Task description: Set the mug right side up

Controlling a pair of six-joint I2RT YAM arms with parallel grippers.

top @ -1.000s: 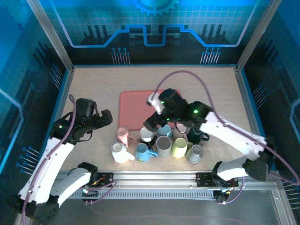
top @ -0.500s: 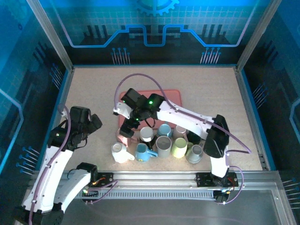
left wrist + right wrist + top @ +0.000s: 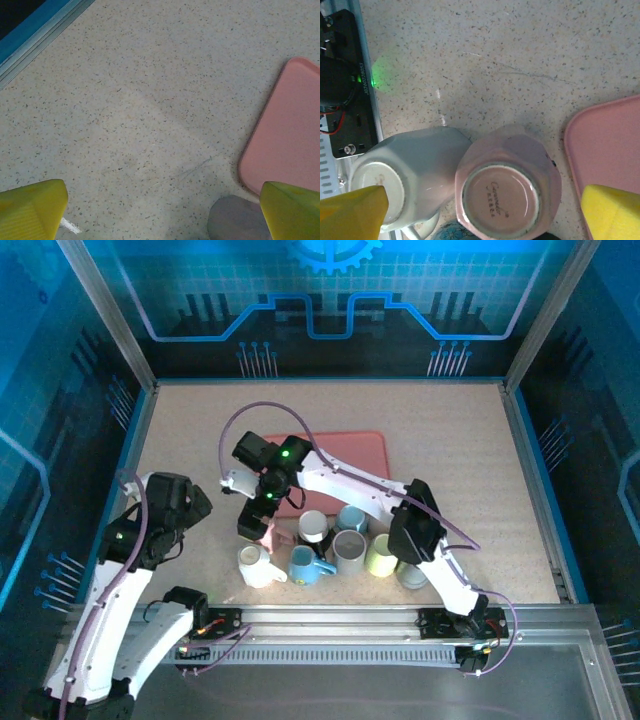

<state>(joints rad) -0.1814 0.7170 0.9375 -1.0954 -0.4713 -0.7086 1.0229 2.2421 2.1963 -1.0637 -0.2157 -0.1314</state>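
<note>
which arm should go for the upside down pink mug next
Right. The right gripper is open above the pink mug, whose base faces up between its fingers. The left gripper is open over bare table beside the pink tray.

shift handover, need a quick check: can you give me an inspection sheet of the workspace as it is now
surface: speckled table, no spills seen
job's things: pink mug base up, appears to touch a white mug, also base up
clutter: pink tray with nothing on its visible part; mug cluster near the front rail, most mouth up
grippers: right gripper above the pink mug, jaws open; left gripper over bare table beside the tray, jaws open
cables: purple cable loops above the right arm, clear of the mugs
surroundings: blue walls, metal rail
</note>
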